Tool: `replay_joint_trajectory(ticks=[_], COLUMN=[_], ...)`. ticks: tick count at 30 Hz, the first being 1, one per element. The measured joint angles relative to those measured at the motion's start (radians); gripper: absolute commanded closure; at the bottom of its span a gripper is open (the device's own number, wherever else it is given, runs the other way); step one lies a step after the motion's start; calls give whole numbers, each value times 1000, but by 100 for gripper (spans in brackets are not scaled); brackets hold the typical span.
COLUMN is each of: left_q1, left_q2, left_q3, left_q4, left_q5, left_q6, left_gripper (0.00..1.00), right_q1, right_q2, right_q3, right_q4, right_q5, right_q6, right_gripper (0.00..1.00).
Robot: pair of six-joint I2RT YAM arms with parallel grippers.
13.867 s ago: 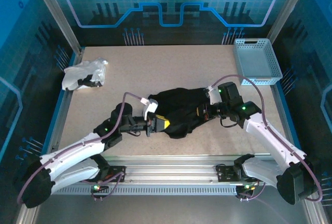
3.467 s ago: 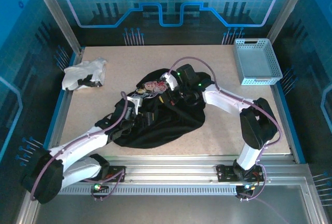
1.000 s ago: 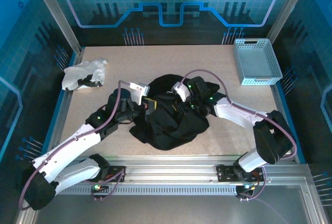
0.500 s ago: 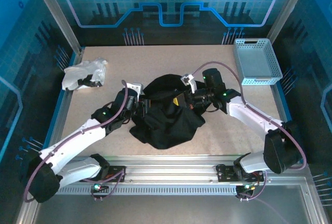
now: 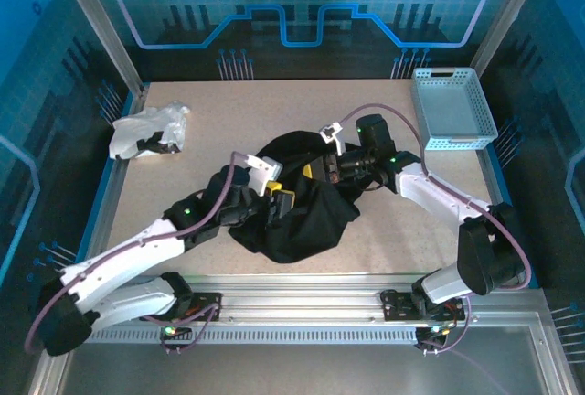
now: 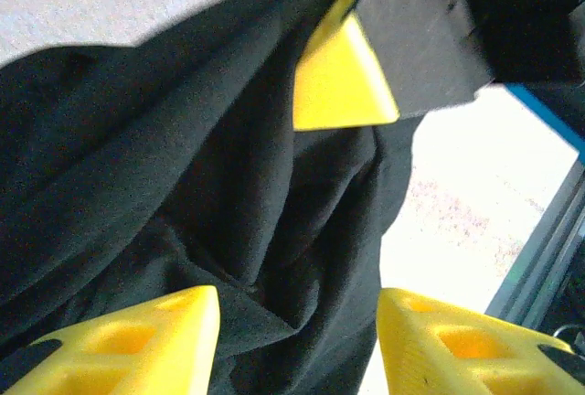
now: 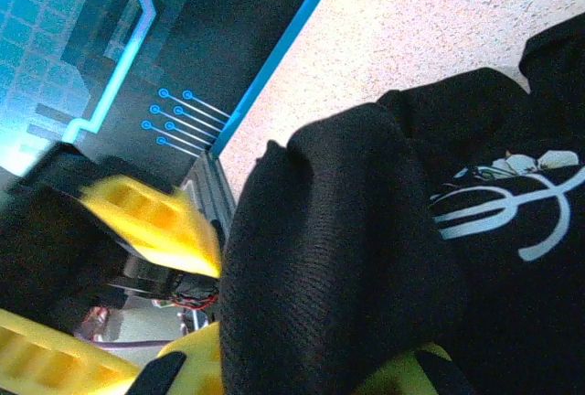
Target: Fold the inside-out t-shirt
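The black shirt (image 5: 302, 221) is hanging in folds from the right claw, right under and between the two claws. The left claw (image 5: 277, 199) is hovering over the shirt's near-left part with its jaws standing wide apart, gripping nothing. In its wrist view, creased black cloth is showing just beyond the gap between the tips, and whether the tips are touching it cannot be told. The right claw (image 5: 315, 172) is reaching in from the opposite side, just beside the left claw and facing it, and is pinching a thick fold of the shirt. In its wrist view the fold is bulging out from between its jaws and rising ahead of them. To the right of that fold in the same view, a pale print (image 7: 498, 201) is showing on the cloth. A crumpled white garment (image 5: 146, 130) is sitting well apart from the left claw, off to its far left by the table's edge. A pale basket (image 5: 452, 107) is resting well apart from the right claw, beyond it and to its right, at the table's far corner.
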Motion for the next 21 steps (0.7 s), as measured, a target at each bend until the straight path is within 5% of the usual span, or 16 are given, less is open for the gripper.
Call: replay_joint_trajectory(ticks=[8, 18, 21], left_q1=[5, 47, 55], left_q2=[187, 262, 261], left_q3=[19, 46, 46], left_q4=[76, 158, 173], left_q5=[7, 38, 66], left_q6=[35, 35, 26], left_gripper=[64, 98, 100], right_q1=[-12, -15, -15], right_q2=[0, 0, 0], right_q3=[0, 0, 2], right_q4=[-1, -1, -10], right_q5=[-15, -14, -3], right_q6=[20, 21, 18], right_gripper=[100, 100, 96])
